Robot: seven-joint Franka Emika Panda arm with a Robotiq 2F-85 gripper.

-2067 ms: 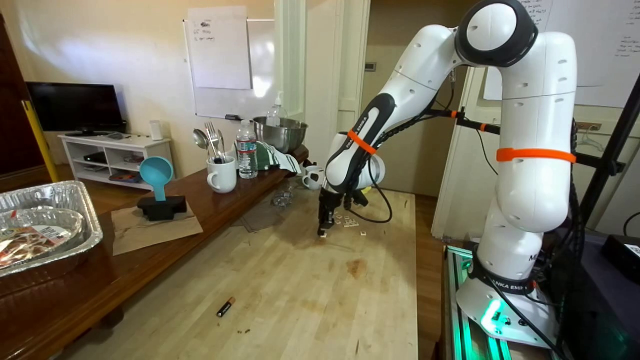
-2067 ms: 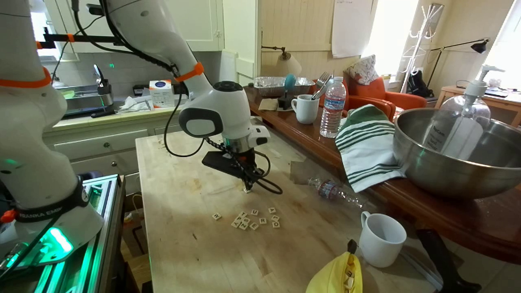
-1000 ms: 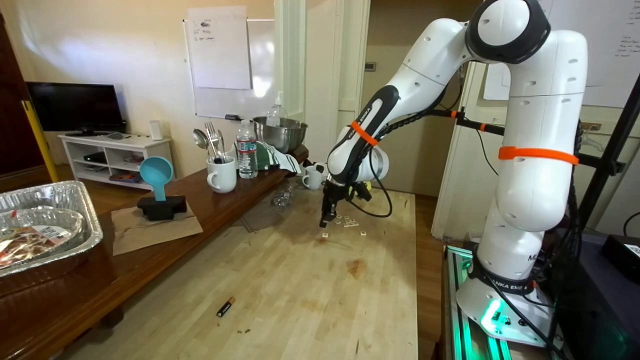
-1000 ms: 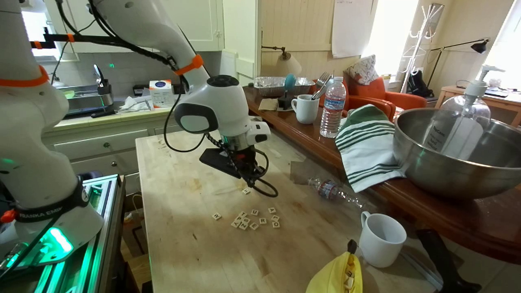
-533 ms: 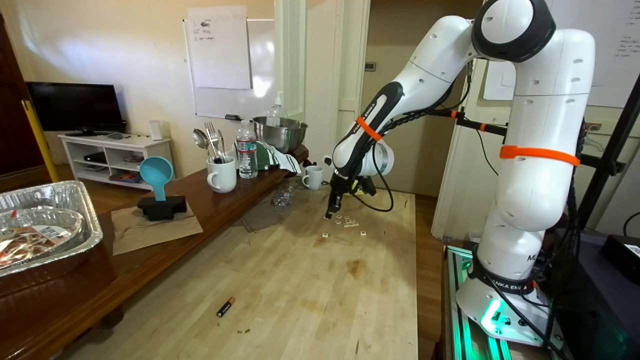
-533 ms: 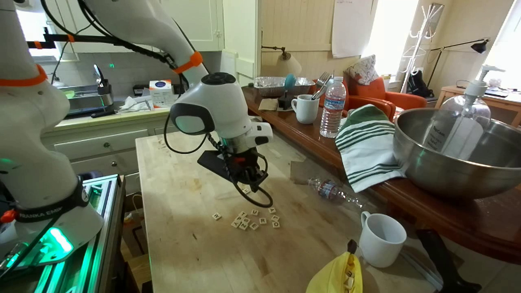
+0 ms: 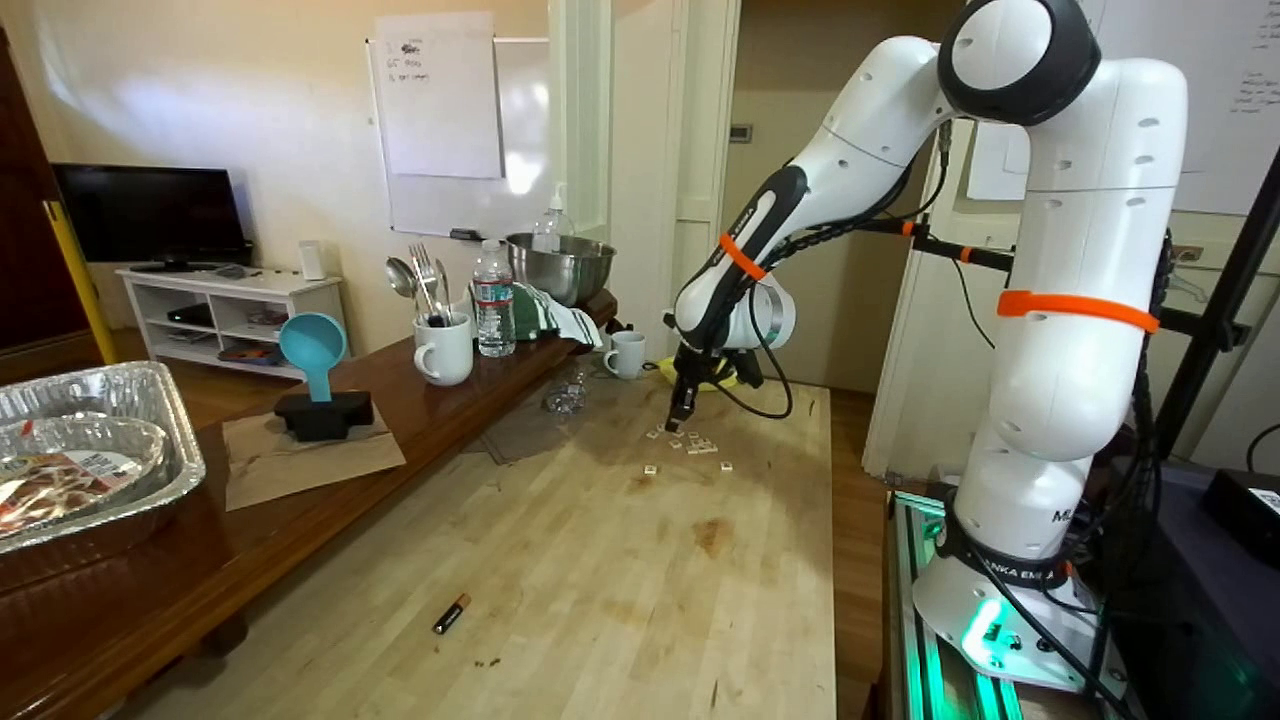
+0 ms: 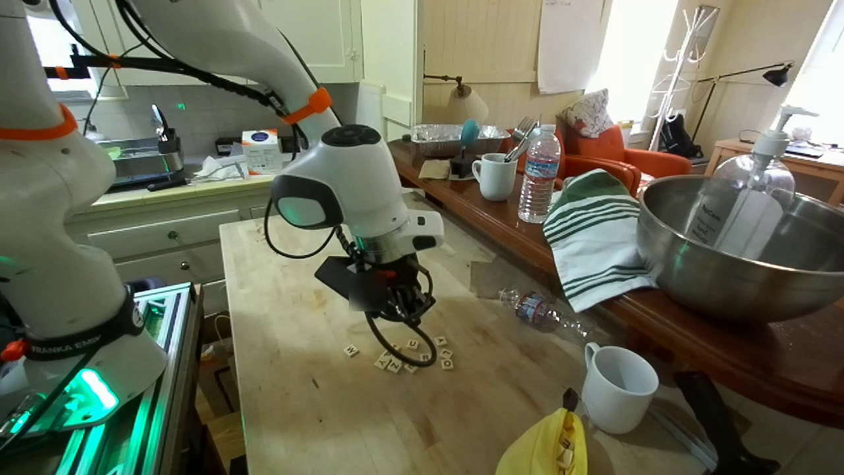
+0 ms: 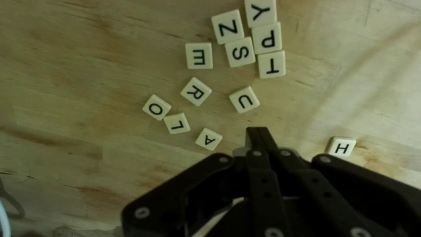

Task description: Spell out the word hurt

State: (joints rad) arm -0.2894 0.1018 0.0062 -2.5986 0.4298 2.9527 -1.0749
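We are seeing, in the wrist view, a black two-finger gripper (image 9: 258, 130) pressing its jaws together, a square cream T tile (image 9: 272, 64) pointing crossbar-down, its stem running near-vertically.

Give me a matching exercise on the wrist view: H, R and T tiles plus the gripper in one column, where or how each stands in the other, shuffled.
1. H tile
2. R tile
3. T tile
4. gripper

A. just below the P tile
B. jaws closed together
C. rightmost tile shown
D. just below the E tile

Pairs: 1-C; 2-D; 3-A; 4-B
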